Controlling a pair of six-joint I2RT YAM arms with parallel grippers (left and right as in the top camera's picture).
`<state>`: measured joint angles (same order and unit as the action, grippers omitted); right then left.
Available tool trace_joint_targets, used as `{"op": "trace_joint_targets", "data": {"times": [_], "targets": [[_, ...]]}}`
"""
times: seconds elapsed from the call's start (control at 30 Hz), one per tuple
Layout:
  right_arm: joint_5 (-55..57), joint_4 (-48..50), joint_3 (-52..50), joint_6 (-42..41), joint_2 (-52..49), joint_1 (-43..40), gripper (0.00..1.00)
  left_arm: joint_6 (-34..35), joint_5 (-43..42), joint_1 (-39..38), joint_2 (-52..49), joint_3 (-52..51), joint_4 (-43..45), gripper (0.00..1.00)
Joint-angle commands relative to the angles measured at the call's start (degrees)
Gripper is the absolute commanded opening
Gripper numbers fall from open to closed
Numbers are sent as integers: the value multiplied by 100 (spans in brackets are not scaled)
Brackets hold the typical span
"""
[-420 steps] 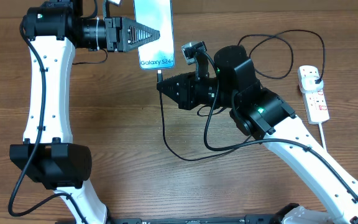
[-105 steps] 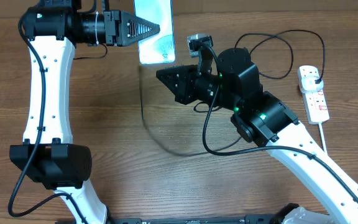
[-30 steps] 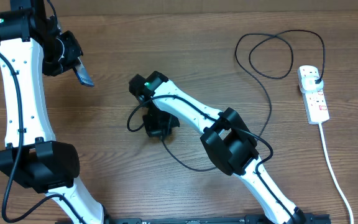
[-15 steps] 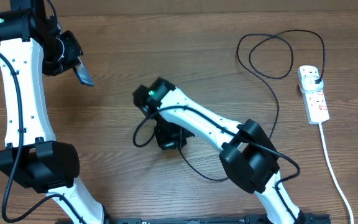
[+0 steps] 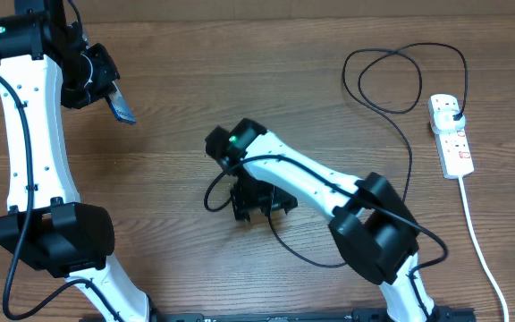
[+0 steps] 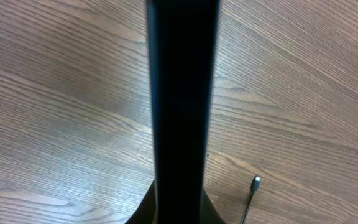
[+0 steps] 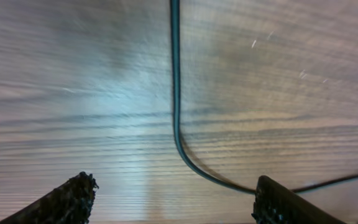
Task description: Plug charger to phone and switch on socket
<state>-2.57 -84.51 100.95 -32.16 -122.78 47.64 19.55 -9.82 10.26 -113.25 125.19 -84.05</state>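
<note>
My left end effector [image 5: 104, 92]: clamped on the phone [image 5: 121, 108], held edge-on, far left | my right end effector [image 7: 174, 186]: fingers spread wide, low over the worktop [image 5: 240, 98], charger [image 7: 174, 93] cable lying between them | socket [image 5: 451, 134]: far right, charger's plug in it

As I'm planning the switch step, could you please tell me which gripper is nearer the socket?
Right. The right gripper is mid-table, well left of the socket, over the charger cable. The left gripper is at the far left, holding the phone.
</note>
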Motion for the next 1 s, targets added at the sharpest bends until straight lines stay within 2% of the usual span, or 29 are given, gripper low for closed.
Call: {"op": "trace_joint_targets", "data": {"times": [0.0, 0.13, 0.3, 0.37, 0.53, 0.8, 0.97], "targets": [[37, 564, 330, 400, 186, -299, 83, -24, -76, 11, 199, 55, 31, 4], [76, 1690, 284, 413, 177, -542, 68, -28, -341, 11, 199, 55, 39, 4], [319, 2229, 94, 396, -11, -841, 53, -339, -693, 11, 199, 55, 9, 4], [315, 2280, 92, 413, -210, -850, 38, -330, -780, 11, 199, 55, 33, 4], [313, 2260, 85, 529, -619, -844, 28, -332, -778, 11, 199, 55, 31, 4], [293, 2133, 63, 695, -883, -833, 28, -330, -776, 11, 199, 55, 52, 4], [297, 2306, 24, 697, -914, -833, 18, -330, -776, 11, 199, 55, 48, 4]]}}
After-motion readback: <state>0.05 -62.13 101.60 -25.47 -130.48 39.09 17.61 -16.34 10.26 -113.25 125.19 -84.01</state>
